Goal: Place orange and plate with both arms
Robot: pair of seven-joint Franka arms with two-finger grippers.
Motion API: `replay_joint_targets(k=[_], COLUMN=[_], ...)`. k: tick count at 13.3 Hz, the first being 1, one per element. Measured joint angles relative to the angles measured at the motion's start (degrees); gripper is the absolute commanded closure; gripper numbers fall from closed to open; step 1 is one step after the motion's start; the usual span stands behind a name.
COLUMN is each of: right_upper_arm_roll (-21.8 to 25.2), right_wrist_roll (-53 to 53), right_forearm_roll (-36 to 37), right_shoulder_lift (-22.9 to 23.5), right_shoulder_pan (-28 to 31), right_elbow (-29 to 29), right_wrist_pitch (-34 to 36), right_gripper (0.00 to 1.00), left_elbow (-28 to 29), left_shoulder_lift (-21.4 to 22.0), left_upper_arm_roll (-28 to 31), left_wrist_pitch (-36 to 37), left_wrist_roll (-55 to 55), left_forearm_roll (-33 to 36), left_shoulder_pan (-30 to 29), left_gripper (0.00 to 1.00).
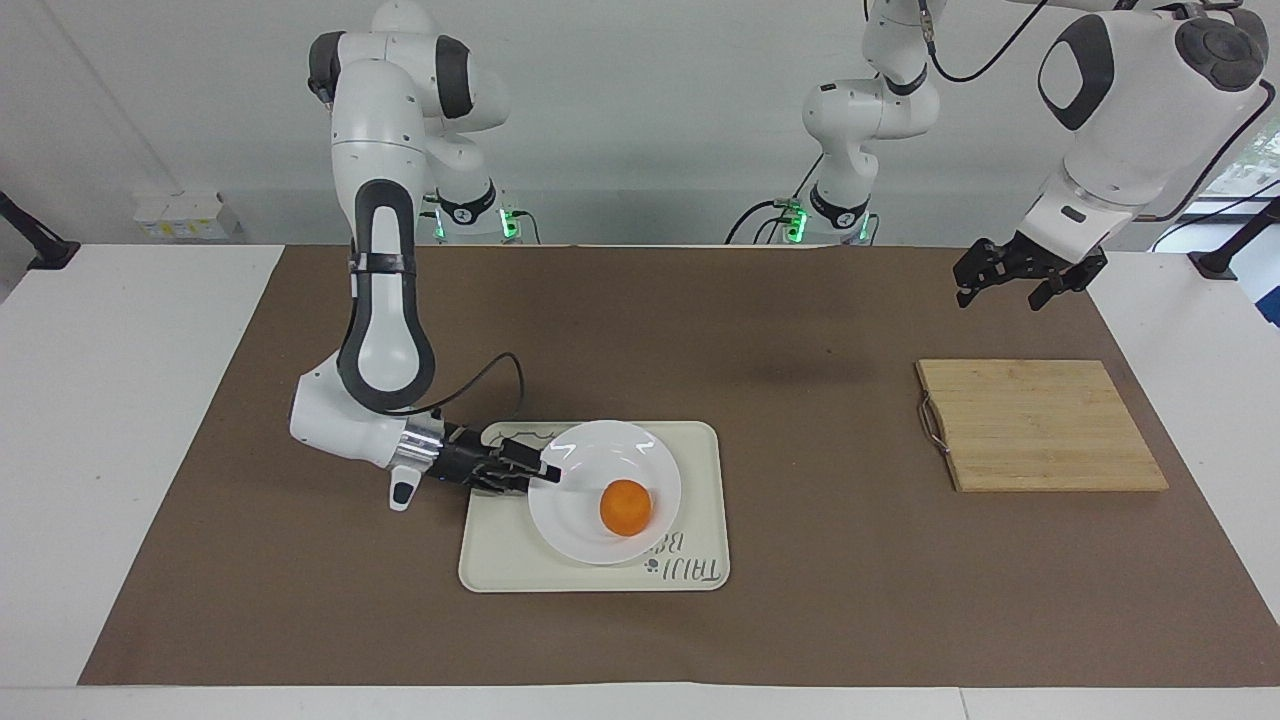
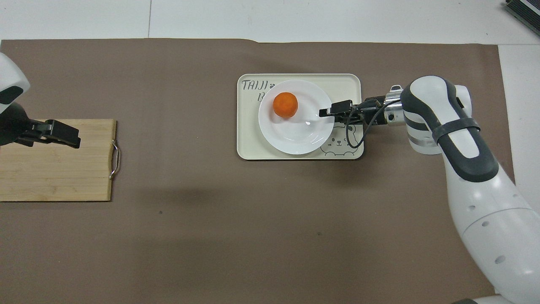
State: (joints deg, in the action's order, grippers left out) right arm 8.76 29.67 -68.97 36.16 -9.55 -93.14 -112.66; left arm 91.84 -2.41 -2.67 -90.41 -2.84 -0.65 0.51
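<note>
Facing view, left to right: right gripper [image 1: 545,474] low at centre-left of frame, opening at plate [image 1: 590,525] rim. Plate on tray [image 1: 700,500], orange [image 1: 626,507] in plate. Placement looks done; release and retreat left. Left gripper [image 1: 1008,276] waits upper right over mat near cutting board [image 1: 1040,425], fingers spread, holding nothing.

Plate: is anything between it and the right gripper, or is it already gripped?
Nothing visible stands between them. The right gripper is at the rim of the plate and appears to be letting go of it, over the tray. The orange sits in the plate, apart from the fingers. The left gripper waits over the cutting board.
</note>
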Motion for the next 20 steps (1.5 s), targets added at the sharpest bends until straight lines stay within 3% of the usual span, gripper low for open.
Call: replay_joint_targets(k=[7,10,15,20], right_upper_arm_roll=[1.7,3.1,3.0,3.3], right_wrist_roll=[-11.5,-18.5,-31.6,-31.9], right_forearm_roll=[15.2,25.7,48.2,56.8], right_shoulder_lift=[-7.6,-11.2,-19.0,-23.0], right_shoulder_pan=[0.8,1.1,0.4,2.3], right_elbow=[0.7,0.7,0.7,0.7], right_wrist_pitch=[-1.1,-0.4,4.8,10.3], right_gripper=[0.0,0.0,0.0,0.0], left_elbow=[0.0,0.0,0.0,0.0], left_shoulder_lift=[0.0,0.0,0.0,0.0], left_upper_arm_roll=[0.0,0.0,0.0,0.0], left_wrist_pitch=[0.0,0.0,0.0,0.1], left_wrist_roll=[0.0,0.0,0.0,0.0], left_forearm_roll=[0.0,0.0,0.0,0.0], left_shoulder_pan=[0.0,0.0,0.0,0.0], left_gripper=[0.0,0.0,0.0,0.0])
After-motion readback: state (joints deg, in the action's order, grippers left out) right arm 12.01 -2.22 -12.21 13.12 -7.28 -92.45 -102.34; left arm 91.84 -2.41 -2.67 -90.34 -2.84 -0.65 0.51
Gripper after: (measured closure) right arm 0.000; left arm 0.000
